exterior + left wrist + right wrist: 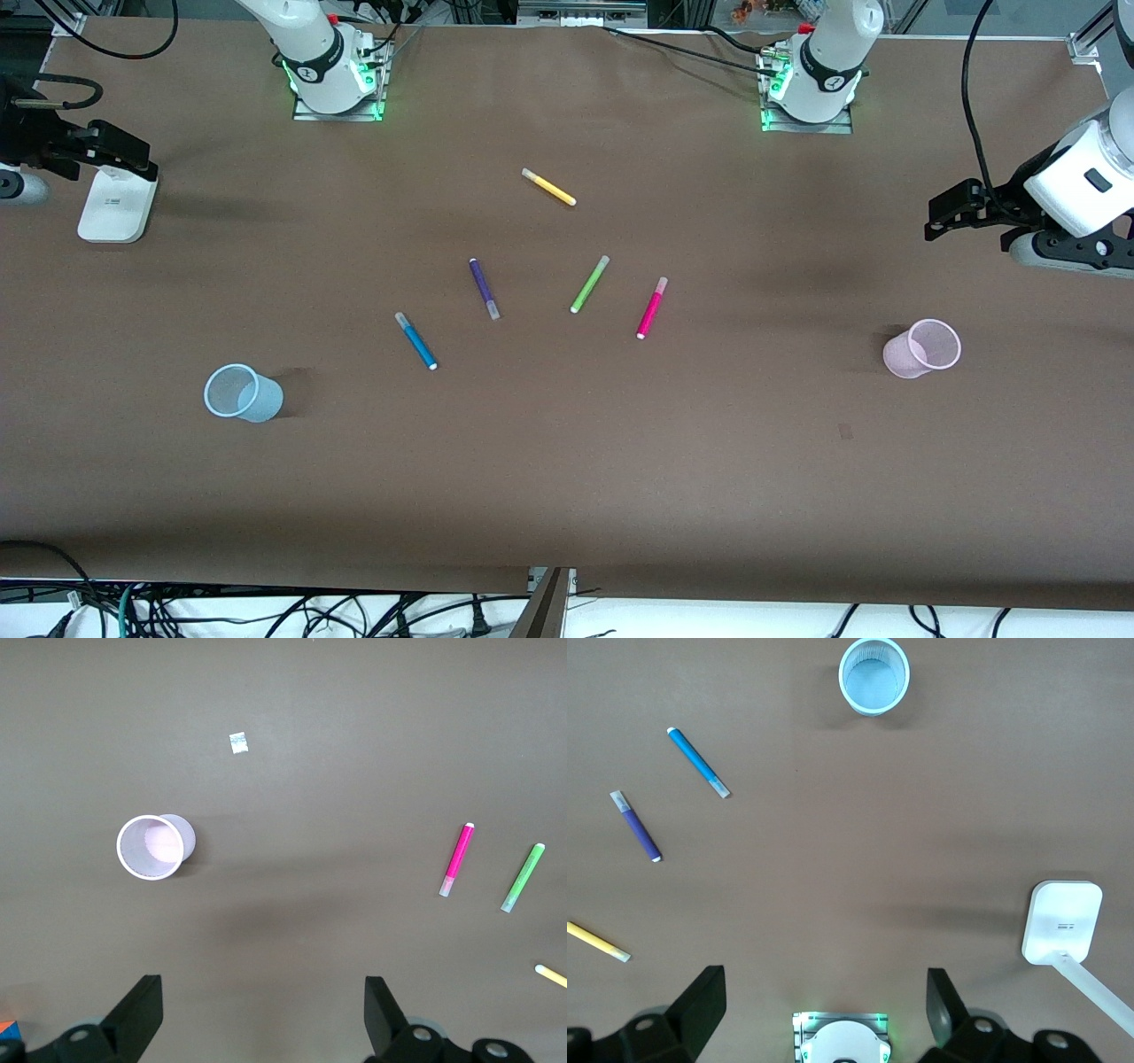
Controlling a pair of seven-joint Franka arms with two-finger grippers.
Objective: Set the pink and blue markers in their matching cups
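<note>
Brown table (567, 478), pink marker (651, 307), blue marker (415, 341), both lying flat, left hand (261, 1014) and right hand (824, 1010) spread wide.

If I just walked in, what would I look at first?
Probably the five bright markers scattered mid-table: yellow marker, purple marker, green marker, pink marker and blue marker. Then the two upright cups: the blue cup toward the right arm's end, the pink cup toward the left arm's end. Both tools, left tool and right tool, wait open above the table's ends.
</note>
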